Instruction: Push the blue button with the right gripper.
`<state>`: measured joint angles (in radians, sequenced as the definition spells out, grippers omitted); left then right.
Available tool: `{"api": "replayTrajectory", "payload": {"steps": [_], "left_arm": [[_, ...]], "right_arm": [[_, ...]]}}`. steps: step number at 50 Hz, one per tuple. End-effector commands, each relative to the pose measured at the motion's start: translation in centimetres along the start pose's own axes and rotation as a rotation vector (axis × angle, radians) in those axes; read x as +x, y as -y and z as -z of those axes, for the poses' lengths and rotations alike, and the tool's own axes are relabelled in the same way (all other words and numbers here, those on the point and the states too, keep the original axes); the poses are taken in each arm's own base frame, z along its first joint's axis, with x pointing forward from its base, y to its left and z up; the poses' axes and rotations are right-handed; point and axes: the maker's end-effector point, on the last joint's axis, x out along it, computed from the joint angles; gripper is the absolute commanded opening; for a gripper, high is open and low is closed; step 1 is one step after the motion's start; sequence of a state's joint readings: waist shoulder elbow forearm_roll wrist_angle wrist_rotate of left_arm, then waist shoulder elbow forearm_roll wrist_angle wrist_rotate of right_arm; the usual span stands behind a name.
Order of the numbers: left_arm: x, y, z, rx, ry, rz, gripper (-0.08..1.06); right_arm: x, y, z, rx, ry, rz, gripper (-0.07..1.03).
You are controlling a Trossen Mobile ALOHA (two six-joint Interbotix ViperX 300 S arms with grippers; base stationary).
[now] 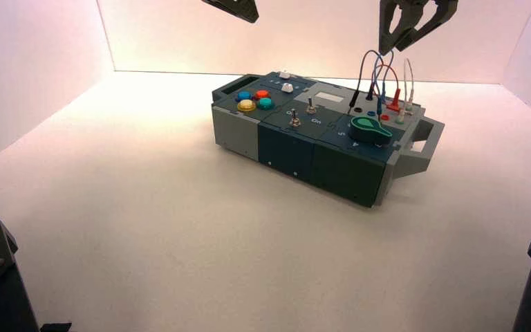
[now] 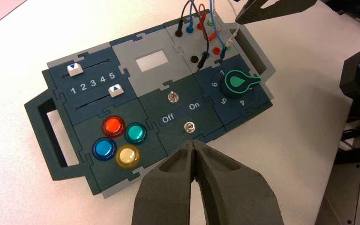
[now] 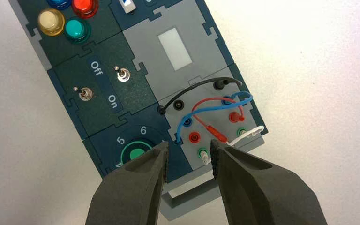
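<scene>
The blue button (image 1: 244, 95) sits in the cluster of four round buttons at the box's left end, beside the red, yellow and teal ones. It also shows in the left wrist view (image 2: 104, 149) and, cut off at the picture's edge, in the right wrist view (image 3: 60, 2). My right gripper (image 1: 395, 47) hangs open and empty high over the box's right end, above the wires; its jaws (image 3: 190, 159) stand apart over the sockets and knob, far from the button. My left gripper (image 1: 251, 17) is shut (image 2: 194, 143) and empty, held high over the box.
The box (image 1: 283, 149) stands slanted on the white table. It bears two toggle switches (image 2: 189, 127), two sliders (image 2: 115, 90), a green pointer knob (image 1: 371, 128), a small white display (image 2: 153, 61) and looped wires (image 1: 380, 76) in sockets. White walls enclose the table.
</scene>
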<state>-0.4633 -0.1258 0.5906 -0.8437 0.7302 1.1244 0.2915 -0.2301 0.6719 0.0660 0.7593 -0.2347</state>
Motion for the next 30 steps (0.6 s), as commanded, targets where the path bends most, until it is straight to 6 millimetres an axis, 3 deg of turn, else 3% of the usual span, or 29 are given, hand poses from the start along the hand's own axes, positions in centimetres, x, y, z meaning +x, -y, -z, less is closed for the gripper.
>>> {"api": "replayTrajectory", "payload": {"steps": [1, 17, 30], "left_arm": [[-1.1, 0.1, -1.2, 0.029, 0.038, -0.021, -0.03], [-2.7, -1.3, -1.4, 0.015, 0.082, -0.095, -0.03], [-5.1, -3.5, -1.1, -0.051, 0.116, -0.160, -0.03]], "right_arm": [[-0.8, 0.0, -0.8, -0.002, 0.035, 0.004, 0.49], [-1.5, -1.2, -1.9, -0.010, 0.091, -0.017, 0.49], [-2.8, -3.2, -4.6, -0.075, 0.138, -0.041, 0.41]]}}
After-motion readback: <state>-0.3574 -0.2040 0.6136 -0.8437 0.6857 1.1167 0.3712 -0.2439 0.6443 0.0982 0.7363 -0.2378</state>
